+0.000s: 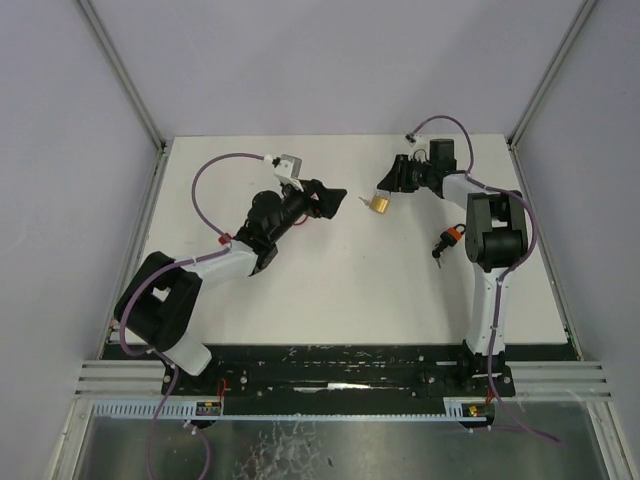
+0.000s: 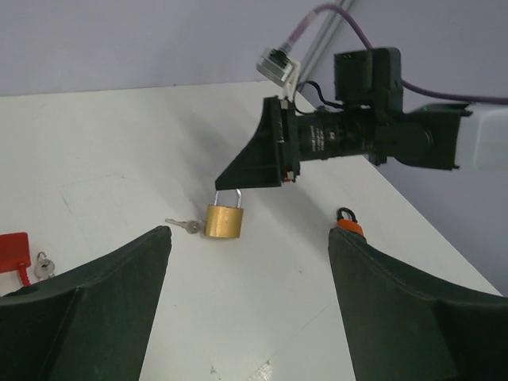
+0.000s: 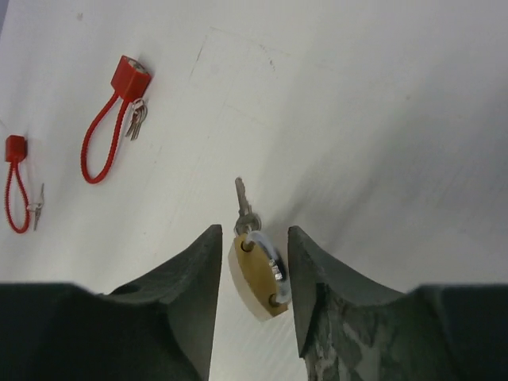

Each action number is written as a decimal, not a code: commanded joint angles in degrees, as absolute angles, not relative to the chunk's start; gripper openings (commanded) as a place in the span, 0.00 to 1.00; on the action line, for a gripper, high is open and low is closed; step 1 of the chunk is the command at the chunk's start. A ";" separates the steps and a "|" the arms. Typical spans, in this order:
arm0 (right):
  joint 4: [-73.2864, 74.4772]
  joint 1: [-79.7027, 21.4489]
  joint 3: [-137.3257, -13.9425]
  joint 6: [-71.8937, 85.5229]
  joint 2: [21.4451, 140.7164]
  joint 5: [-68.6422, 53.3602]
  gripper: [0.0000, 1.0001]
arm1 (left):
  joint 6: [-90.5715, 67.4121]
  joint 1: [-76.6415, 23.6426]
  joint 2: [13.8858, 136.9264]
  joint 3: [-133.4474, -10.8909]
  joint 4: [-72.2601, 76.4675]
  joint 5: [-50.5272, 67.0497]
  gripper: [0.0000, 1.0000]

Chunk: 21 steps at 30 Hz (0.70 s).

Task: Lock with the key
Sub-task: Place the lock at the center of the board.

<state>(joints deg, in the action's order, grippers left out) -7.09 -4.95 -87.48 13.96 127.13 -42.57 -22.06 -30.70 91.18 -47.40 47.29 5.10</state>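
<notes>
A brass padlock [image 2: 224, 221] stands upright on the white table [image 2: 119, 159], also seen as the padlock [image 1: 378, 204] from above. A small silver key [image 2: 184, 225] lies right beside it with its blade pointing away. My right gripper [image 3: 254, 232] hangs over the lock with its jaws parted. The padlock [image 3: 258, 278] sits between the fingers, with a gap on the left side and its shackle close to the right finger. The key [image 3: 242, 206] shows just past the fingertips. My left gripper [image 2: 250, 238] is open wide and empty, a short way from the lock, facing it.
Two red cable locks [image 3: 119, 111] [image 3: 12, 182], each with small keys, lie further off on the table. One red lock [image 2: 14, 250] shows beside my left finger. An orange and black lock [image 1: 447, 240] lies near the right arm's base.
</notes>
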 commanded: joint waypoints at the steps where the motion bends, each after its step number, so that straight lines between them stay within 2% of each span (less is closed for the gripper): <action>1: 3.89 -6.91 -96.37 3.06 126.42 -38.35 0.53 | -18.27 -30.32 91.14 -47.97 53.66 11.21 0.79; 2: 6.51 -6.86 -97.19 0.82 125.81 -36.48 0.61 | -18.06 -30.32 90.96 -47.48 54.46 12.02 0.79; 4: 9.84 -6.87 -98.07 -4.53 124.41 -32.39 0.69 | -18.18 -30.32 90.69 -46.30 56.95 13.23 0.79; 7: 11.47 -6.59 -96.11 -10.30 120.37 -28.60 0.76 | -18.68 -30.32 90.64 -44.69 61.26 16.78 0.79; 10: 12.04 -6.59 -91.78 -14.59 114.15 -28.76 0.77 | -19.61 -30.31 91.51 -44.01 65.64 21.82 0.79; 15: 16.72 -6.44 -82.72 -20.46 98.93 -36.72 0.78 | -23.22 -30.62 93.82 -44.71 71.12 28.35 0.78; 21: 26.97 -0.92 -70.29 -25.26 79.65 -43.53 0.78 | -22.31 -34.06 94.69 -48.84 60.79 27.06 0.75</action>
